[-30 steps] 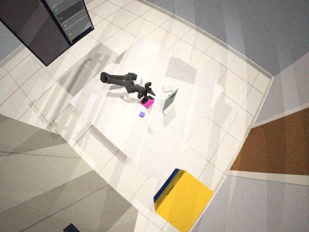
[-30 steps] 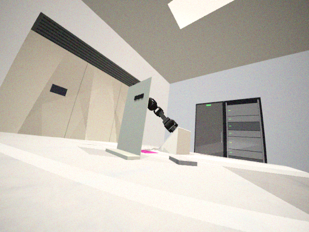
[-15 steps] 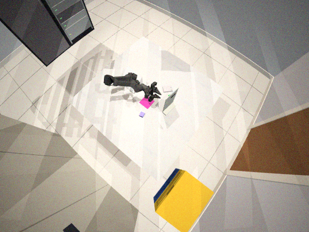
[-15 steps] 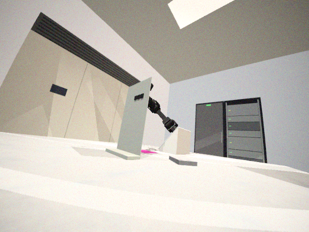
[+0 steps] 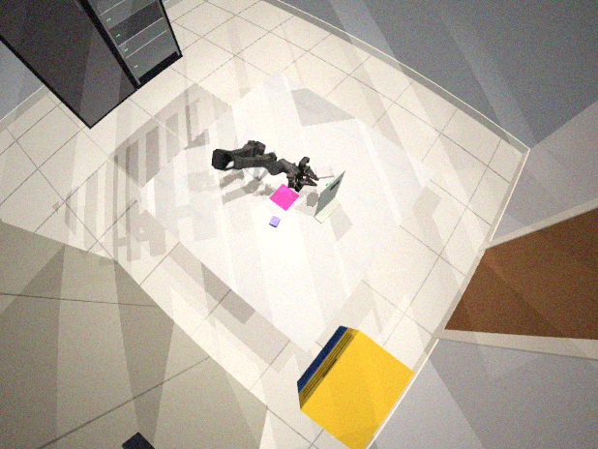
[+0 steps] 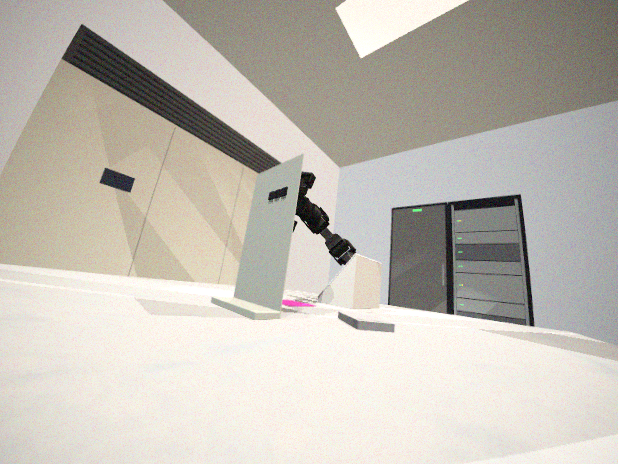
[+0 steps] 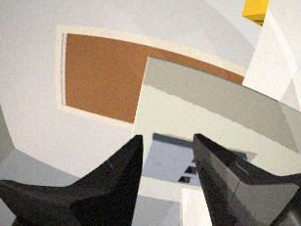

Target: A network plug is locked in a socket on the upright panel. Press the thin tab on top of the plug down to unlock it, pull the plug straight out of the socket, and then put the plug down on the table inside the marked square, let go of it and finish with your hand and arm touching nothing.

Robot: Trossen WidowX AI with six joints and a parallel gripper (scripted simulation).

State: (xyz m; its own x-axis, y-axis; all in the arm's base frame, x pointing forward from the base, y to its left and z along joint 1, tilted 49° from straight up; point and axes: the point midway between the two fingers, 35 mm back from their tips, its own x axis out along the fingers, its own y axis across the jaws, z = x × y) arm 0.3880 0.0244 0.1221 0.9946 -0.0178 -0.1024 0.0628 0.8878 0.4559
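Note:
The upright panel (image 5: 330, 195) (image 6: 265, 250) (image 7: 171, 107) stands on a flat foot. On its face the blue-grey socket block (image 7: 161, 160) with dark openings shows in the wrist view, partly behind the right finger. A small green spot (image 5: 327, 184) shows at the panel in the top view. I cannot make out the plug or its tab; the right finger may hide them. My gripper (image 5: 317, 180) (image 7: 168, 140) is partly open with nothing seen between its fingertips, in front of the panel. In the exterior view the panel hides it. The magenta marked square (image 5: 284, 197) (image 6: 298, 303) lies on the table below the arm.
A small purple block (image 5: 274, 222) lies beside the square. In the exterior view a low grey slab (image 6: 366, 323) and a pale box (image 6: 367, 283) are right of the panel. A yellow cabinet (image 5: 358, 387) (image 7: 255, 9) and dark racks (image 5: 73, 58) (image 6: 419, 255) stand away from the arm.

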